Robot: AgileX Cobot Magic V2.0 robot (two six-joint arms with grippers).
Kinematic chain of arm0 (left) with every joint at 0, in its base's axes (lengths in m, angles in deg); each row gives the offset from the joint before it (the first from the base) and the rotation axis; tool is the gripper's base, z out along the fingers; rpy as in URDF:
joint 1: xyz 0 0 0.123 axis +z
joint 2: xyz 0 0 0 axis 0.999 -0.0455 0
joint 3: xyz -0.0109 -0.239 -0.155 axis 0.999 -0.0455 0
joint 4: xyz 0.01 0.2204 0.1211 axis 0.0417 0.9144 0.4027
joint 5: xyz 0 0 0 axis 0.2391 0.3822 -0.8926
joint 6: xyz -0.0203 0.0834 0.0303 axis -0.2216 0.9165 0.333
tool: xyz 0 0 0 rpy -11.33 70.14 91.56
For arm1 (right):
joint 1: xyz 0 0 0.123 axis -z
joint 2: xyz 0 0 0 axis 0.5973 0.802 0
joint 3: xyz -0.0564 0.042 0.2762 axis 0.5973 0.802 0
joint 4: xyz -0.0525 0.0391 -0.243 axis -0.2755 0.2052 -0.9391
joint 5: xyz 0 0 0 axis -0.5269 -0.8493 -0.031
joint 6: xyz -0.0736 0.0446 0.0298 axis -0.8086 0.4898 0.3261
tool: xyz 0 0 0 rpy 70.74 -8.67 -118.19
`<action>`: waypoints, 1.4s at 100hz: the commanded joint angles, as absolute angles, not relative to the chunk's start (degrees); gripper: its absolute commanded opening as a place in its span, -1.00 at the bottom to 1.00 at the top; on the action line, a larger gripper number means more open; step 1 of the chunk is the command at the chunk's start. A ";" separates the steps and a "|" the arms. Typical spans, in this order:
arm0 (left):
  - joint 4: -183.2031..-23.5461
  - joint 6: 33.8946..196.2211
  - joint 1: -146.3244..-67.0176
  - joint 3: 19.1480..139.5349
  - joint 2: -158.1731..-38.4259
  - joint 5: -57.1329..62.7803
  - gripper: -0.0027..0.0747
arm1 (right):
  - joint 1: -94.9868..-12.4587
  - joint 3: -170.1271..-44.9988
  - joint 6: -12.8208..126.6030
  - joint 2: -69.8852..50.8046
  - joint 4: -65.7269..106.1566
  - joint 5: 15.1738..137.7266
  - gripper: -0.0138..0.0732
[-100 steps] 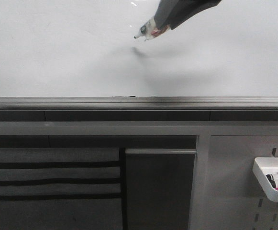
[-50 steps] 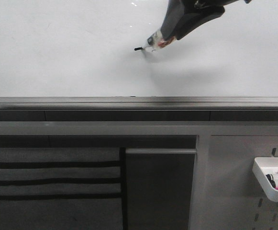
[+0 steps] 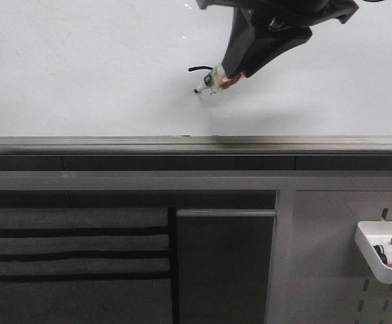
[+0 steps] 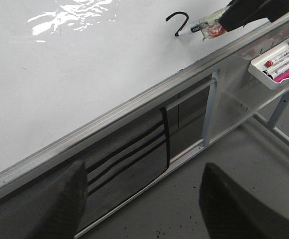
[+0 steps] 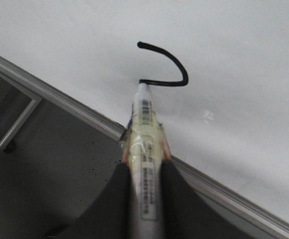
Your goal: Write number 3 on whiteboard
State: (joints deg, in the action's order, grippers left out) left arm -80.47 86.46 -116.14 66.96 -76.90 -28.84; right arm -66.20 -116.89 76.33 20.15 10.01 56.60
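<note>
Against whiteboard (image 3: 81,67), right tool (image 3: 233,67) angles marker (image 3: 216,81) downward.

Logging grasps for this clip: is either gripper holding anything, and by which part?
The right gripper holds a marker by its barrel, tip end free. The left gripper is open, holding nothing.

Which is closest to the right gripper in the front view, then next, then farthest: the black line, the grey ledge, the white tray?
1. The black line, beside the right gripper, on the whiteboard.
2. The grey ledge, below it.
3. The white tray, low right.
</note>
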 commanded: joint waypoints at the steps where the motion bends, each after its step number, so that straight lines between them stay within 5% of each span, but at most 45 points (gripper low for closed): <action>1: -81.12 85.81 -115.97 68.50 -76.87 -24.61 0.20 | -63.79 -118.70 76.37 18.56 6.85 57.71 -0.81; 17: -81.12 85.81 -115.97 68.50 -76.87 -24.61 0.20 | -63.74 -118.13 76.37 17.04 7.24 49.86 -0.81; 48: -81.12 85.81 -115.97 68.50 -76.87 -24.61 0.20 | -68.44 -118.24 76.37 20.99 8.92 61.20 -0.81; 66: -81.12 85.81 -115.97 68.50 -76.87 -24.61 0.20 | -68.67 -122.69 76.37 19.44 11.71 55.47 -0.81; 88: -81.12 85.81 -115.97 68.50 -76.87 -24.61 0.20 | -72.92 -122.61 69.75 8.66 11.80 44.20 -0.81; 140: -81.12 85.81 -115.97 68.50 -76.87 -24.36 0.20 | -77.03 -104.55 60.35 -15.10 11.80 45.90 -0.81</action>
State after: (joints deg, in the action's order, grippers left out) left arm -80.47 86.45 -116.14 66.96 -76.86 -28.84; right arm -76.90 -105.26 61.79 -12.12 11.73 42.56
